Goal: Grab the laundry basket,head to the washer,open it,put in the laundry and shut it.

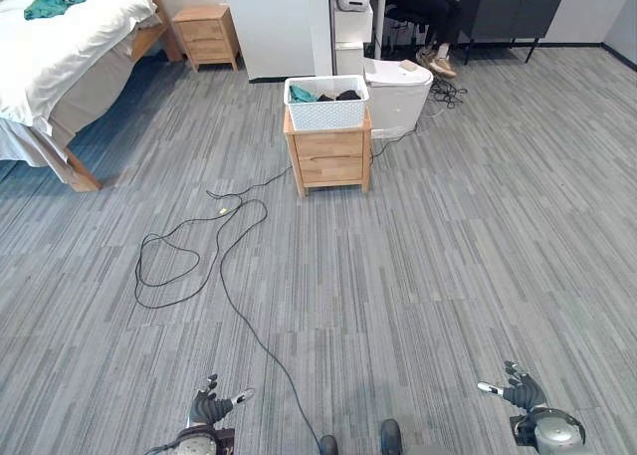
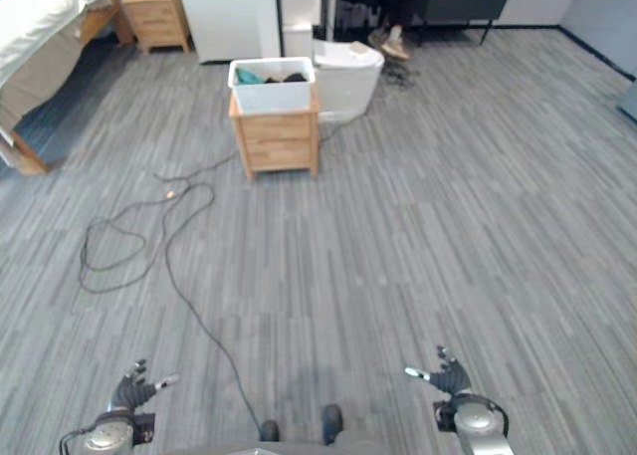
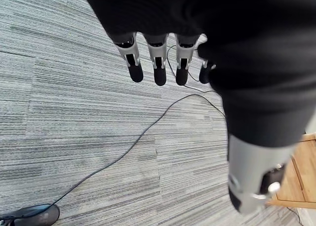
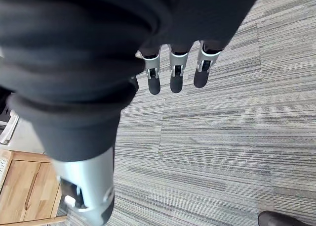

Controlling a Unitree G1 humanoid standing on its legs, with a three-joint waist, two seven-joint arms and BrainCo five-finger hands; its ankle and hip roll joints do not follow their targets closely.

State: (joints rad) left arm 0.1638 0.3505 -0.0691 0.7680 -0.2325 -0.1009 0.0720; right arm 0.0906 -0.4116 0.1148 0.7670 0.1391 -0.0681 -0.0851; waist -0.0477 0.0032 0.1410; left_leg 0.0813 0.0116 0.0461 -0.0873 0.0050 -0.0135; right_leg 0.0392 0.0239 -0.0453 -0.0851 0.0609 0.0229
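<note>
**Grey carpet under two bare robot hands, basket far ahead**

Grey striped carpet [image 1: 448, 276] lies beneath both hands at the near edge of the head views. The left robot hand [image 1: 207, 408] hangs low at the robot's left, fingers [image 3: 158, 63] straight and lightly spread, thumb held apart, touching nothing; its wrist view shows carpet and a black cable [image 3: 143, 134] past the dark tips. The right robot hand [image 1: 523, 390] hangs at the robot's right, fingers [image 4: 175, 70] likewise straight and relaxed, thumb out to the side, with nothing between them and the floor well below.

Farther out, a long black cable [image 1: 199, 256] loops over the carpet between the robot and the furniture.

Beyond it stands a small wooden nightstand [image 1: 330, 156] with drawers, and on its top sits the white laundry basket [image 1: 326, 109], upright and well apart from both hands. Inside it lie a teal garment [image 1: 302, 95] and something dark beside it, probably more clothing, though it is too small to tell. Just behind and to the right of the nightstand stands a low white rounded appliance [image 1: 398, 95], its lid down; it may be a smart toilet.

Farthest off, a bed [image 1: 70, 47] with white bedding carries a teal cloth [image 1: 55, 2] at the far left, a second wooden nightstand [image 1: 206, 35] stands beside it, and a dark cabinet [image 1: 513, 12] lines the back wall, with a person's shoe [image 1: 438, 62] near it.
</note>
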